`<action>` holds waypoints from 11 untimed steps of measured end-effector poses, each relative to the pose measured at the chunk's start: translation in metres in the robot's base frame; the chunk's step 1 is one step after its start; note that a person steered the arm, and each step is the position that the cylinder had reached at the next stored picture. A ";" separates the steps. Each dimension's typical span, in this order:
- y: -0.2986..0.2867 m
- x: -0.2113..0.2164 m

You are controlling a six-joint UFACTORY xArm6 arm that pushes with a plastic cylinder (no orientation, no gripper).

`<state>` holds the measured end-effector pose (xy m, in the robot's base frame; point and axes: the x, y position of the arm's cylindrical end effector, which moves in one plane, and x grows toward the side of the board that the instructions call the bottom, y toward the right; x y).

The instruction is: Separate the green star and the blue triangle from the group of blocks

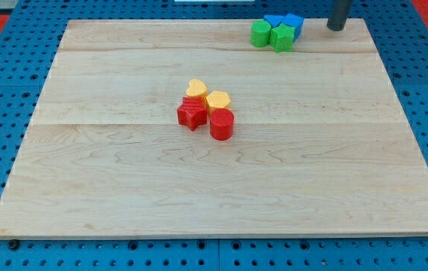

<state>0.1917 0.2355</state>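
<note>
Standing at the view's top right, my tip (337,28) is a plain dark rod with no fingers to part or clamp; it touches nothing, just right of the blue blocks. Green star (282,37) sits against green cylinder (260,33), blue triangle (274,21) and blue cube (294,23) on the pale wooden counter (123,188). Red and yellow blocks cluster mid-counter.

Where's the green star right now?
The green star sits near the board's top edge, right of centre, touching the green cylinder on its left, blue blocks behind it.
</note>
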 end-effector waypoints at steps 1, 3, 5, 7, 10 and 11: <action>-0.026 0.001; -0.123 0.058; -0.124 0.087; -0.250 0.118; -0.364 0.083; -0.384 0.095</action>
<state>0.2866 -0.1481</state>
